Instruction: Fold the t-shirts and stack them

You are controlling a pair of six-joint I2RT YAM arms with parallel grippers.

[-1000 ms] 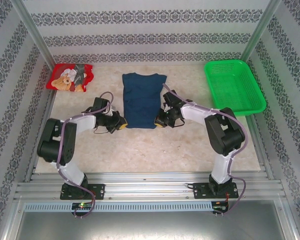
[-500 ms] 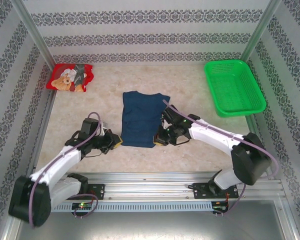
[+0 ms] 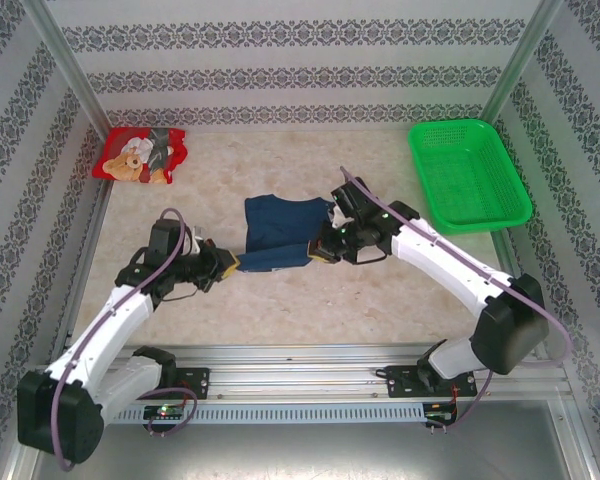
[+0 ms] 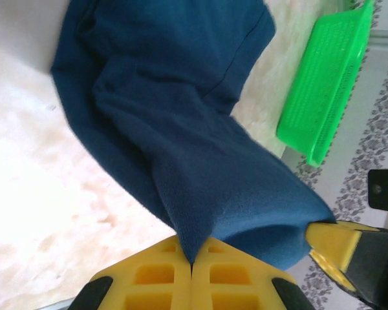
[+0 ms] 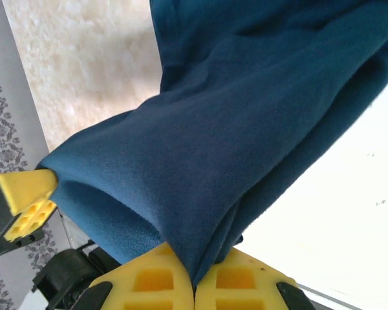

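Left of basket [image 3: 470,172] — end effectors [image 3: 229,263] [image 3: 322,250] pinch navy t-shirt [image 3: 280,230].

left arm [image 3: 115,318], right arm [image 3: 445,258]: white links, black joints | cables [image 3: 172,211]: purple | left gripper [image 4: 193,263]: yellow waffle-grid pads

Bright, even light with soft shadows; the table [image 4: 26,194] blows out white in both wrist views.

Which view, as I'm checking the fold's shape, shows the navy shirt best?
Top external: the navy shirt shows whole, its near edge held between the left hand and right hand. The wrist views show close-ups of cloth pinched at each hand.
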